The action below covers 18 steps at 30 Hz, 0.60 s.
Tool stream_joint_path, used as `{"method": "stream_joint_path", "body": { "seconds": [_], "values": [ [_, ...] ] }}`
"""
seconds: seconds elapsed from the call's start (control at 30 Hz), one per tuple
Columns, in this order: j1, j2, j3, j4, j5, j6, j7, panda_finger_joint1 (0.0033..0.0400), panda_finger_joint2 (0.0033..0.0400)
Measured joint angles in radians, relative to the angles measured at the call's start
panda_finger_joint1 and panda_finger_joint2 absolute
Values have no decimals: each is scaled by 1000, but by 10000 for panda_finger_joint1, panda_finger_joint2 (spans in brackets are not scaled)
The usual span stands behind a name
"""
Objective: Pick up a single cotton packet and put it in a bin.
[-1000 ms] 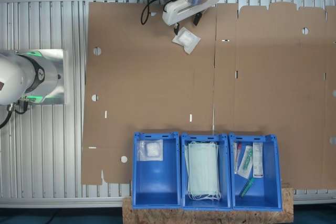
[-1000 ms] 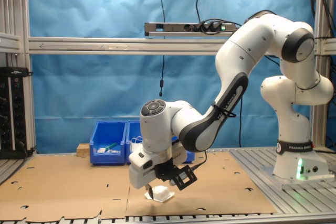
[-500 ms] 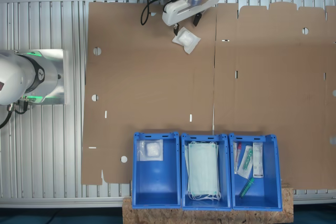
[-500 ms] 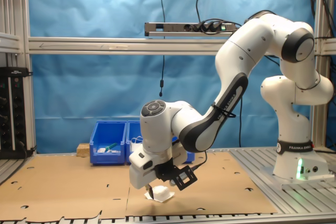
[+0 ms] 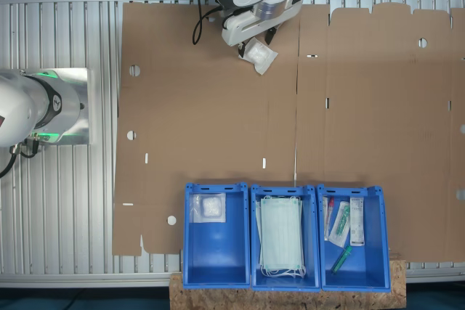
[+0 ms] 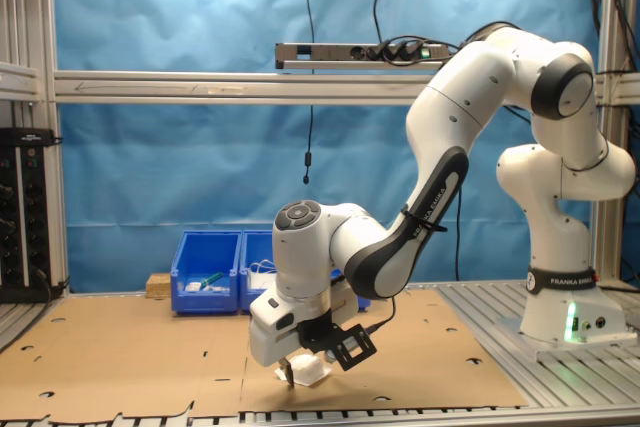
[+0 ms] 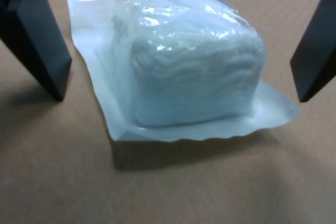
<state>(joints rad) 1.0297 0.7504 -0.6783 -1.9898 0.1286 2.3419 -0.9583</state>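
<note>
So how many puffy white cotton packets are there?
2. One small white cotton packet lies on the brown cardboard under the robot's jaws; another sits in a blue plastic bin. More may be hidden.

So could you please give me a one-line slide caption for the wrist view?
Open pincer straddling a wrapped cotton packet lying on brown cardboard.

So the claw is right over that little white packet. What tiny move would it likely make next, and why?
Probably it should close its fingers. In the wrist view the cotton packet lies on the cardboard between the two dark fingers, which stand apart on either side without touching it. In the second exterior view the gripper is already low at the packet, so squeezing seems the natural next step before any lift.
</note>
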Motion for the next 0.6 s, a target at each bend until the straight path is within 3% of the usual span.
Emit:
{"method": "stream_joint_path", "body": {
  "seconds": [0.6],
  "values": [
    [-34, -11, 23, -4, 0, 36, -5, 400, 400]
  ]
}}
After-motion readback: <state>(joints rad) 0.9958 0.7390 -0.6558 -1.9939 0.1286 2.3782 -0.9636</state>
